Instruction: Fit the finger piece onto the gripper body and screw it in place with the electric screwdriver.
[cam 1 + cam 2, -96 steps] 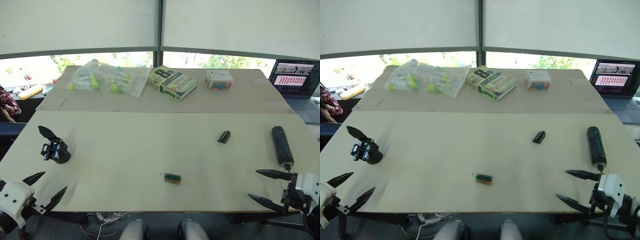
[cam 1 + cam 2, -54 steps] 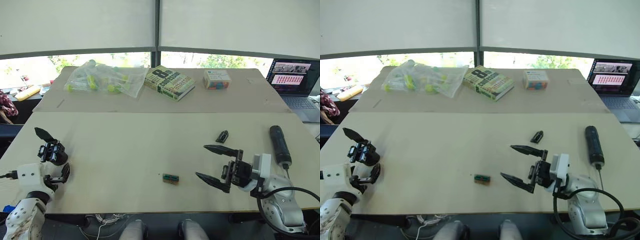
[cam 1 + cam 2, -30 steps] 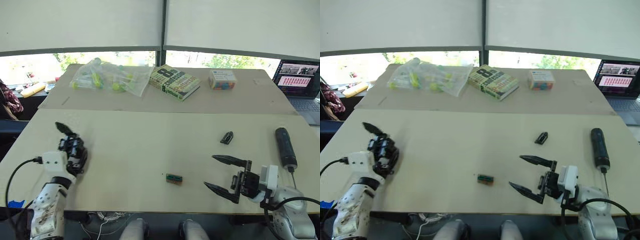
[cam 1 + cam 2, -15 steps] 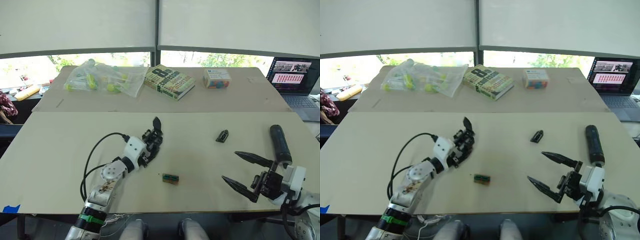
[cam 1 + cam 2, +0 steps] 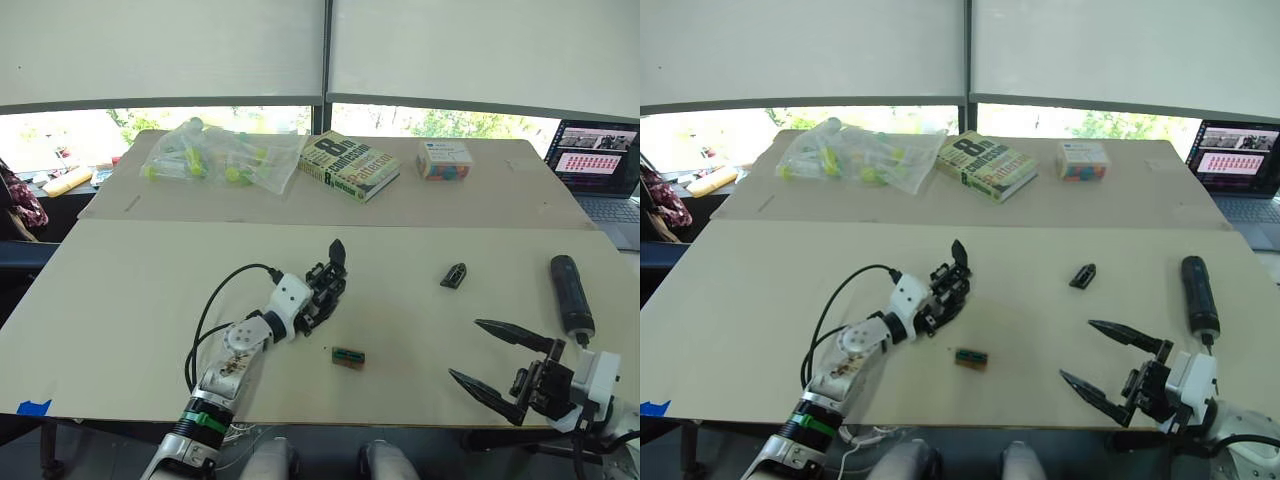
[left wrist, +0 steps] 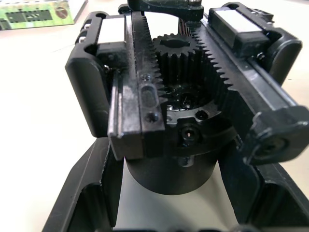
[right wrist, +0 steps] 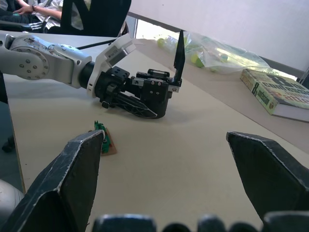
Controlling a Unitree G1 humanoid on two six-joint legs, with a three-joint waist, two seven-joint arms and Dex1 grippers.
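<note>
left gripper [image 5: 318,296]: clamped on gripper body [image 5: 326,285], left of finger piece [image 5: 453,275] | right gripper [image 5: 507,365]: spread wide, empty, nearer than finger piece | electric screwdriver [image 5: 570,293]: right of finger piece

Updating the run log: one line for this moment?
left gripper: shut on gripper body | right gripper: open, empty | finger piece: on table | electric screwdriver: untouched

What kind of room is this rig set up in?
Probably an office or lab by a window: a large pale worktable under drawn white roller blinds, an open laptop at its edge, and a thick paperback book lying nearby.
</note>
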